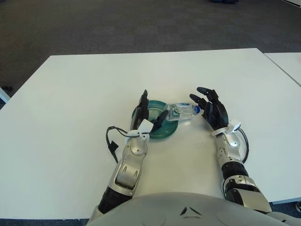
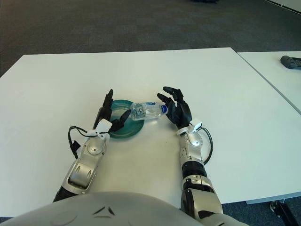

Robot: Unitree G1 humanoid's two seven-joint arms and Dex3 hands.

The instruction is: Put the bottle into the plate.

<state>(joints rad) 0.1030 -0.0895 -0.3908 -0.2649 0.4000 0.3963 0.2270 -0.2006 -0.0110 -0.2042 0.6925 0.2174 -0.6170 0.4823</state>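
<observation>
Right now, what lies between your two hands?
The bottle lies on its side between the open left hand and open right hand, base over the green plate's rim, cap toward the right hand. Both eye views show it.

One clear bottle lies at frame centre, one green plate sits just left of it, and two robot hands show: left hand, right hand. One white table holds everything.

Occluded and cropped regions.
The left hand covered the plate's near-left rim; a dark object on the neighbouring desk was cut by the edge.
</observation>
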